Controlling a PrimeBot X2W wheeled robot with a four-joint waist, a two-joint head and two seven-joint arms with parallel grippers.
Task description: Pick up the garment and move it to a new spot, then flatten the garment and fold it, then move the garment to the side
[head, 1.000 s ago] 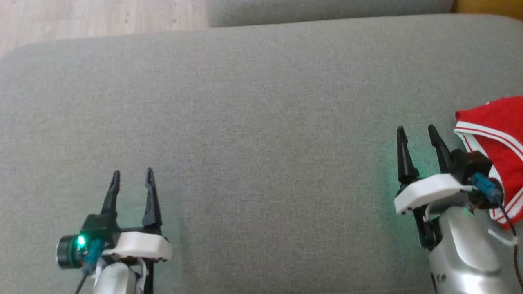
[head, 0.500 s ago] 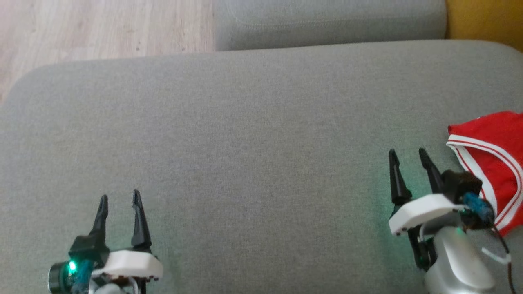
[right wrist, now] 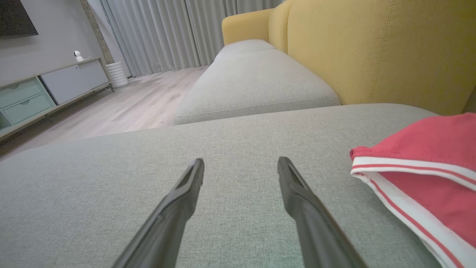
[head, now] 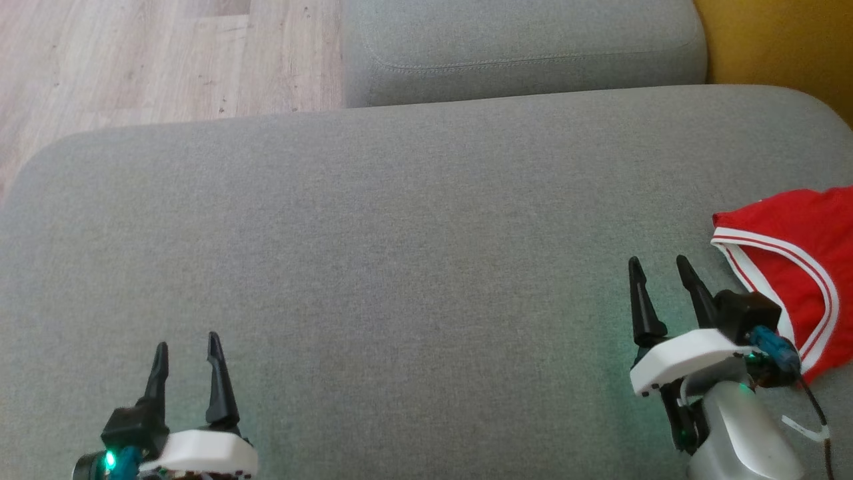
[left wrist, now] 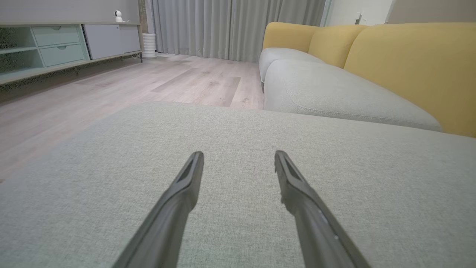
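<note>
Red garment with white striped trim, bunched on grey cushion, right gripper beside it, left gripper, both spread apart, empty

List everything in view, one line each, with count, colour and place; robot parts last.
garment: 1, red with white stripes, right edge of near cushion
near cushion: 1, grey, below both grippers
far cushion: 1, grey, beyond the near one
sofa back: 1, yellow, right of cushions
floor: 1, pale wood, upper left
cabinet: 1, grey-green, across floor
curtains: 1 set, grey, far wall
left gripper: 1, dark, open, lower left
right gripper: 1, dark, open, beside garment
</note>
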